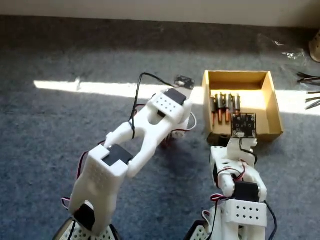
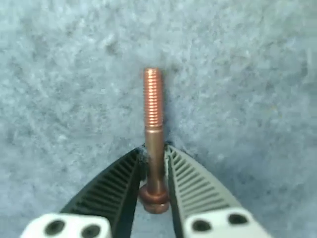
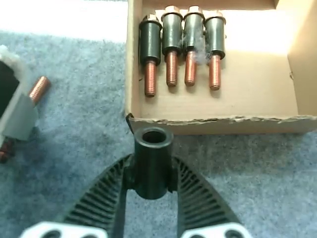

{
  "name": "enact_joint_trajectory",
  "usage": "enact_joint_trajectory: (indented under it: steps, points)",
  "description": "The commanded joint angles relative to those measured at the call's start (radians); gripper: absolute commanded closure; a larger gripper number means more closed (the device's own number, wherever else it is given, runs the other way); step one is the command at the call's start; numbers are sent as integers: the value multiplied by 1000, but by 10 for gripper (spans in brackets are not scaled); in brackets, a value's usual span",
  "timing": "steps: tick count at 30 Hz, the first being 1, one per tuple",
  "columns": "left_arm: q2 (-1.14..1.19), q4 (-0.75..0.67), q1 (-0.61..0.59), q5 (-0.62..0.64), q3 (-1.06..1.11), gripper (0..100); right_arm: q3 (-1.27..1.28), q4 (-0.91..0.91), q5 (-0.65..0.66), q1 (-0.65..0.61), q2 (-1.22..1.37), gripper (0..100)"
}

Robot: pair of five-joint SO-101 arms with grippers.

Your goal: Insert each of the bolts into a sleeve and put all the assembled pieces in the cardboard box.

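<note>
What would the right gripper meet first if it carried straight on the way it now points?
Probably the near wall of the cardboard box, just beyond the sleeve the right gripper holds; height unclear.

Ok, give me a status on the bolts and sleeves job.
Done: four assembled pieces lie side by side in the cardboard box. In hand: the left end effector grips a bolt, the right end effector grips a sleeve just outside the box. Left: join these two and box them.
</note>
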Motion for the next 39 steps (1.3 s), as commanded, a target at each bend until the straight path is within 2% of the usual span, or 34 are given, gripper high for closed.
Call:
enact_joint_trajectory:
  steps: [1, 6, 9, 12, 15, 19, 21, 32, 35, 39]
  points:
    - [-22, 114, -8, -216, -107, 994, -7, -31, 2, 13, -16, 995]
    - [-22, 249, -61, -474, -189, 994, -7, -31, 2, 13, -16, 995]
    - [-22, 311, -140, -572, -232, 994, -7, -31, 2, 13, -16, 995]
    - [-22, 339, -232, -735, -239, 994, -7, -31, 2, 12, -16, 995]
    - [-21, 339, -312, -945, -203, 994, -7, -31, 2, 10, -16, 995]
    - [-22, 339, -380, -1321, -128, 994, -5, -31, 2, 8, -16, 995]
    - [-22, 338, -415, -1462, -111, 994, -5, -31, 3, 8, -16, 995]
    - [-21, 338, -486, -1892, -107, 992, 18, -61, 3, 8, -16, 995]
    - [-13, 338, -486, -1952, -105, 989, 18, -61, 3, 8, -16, 995]
    - [-12, 338, -476, -1962, -82, 989, 18, -61, 3, 8, -16, 995]
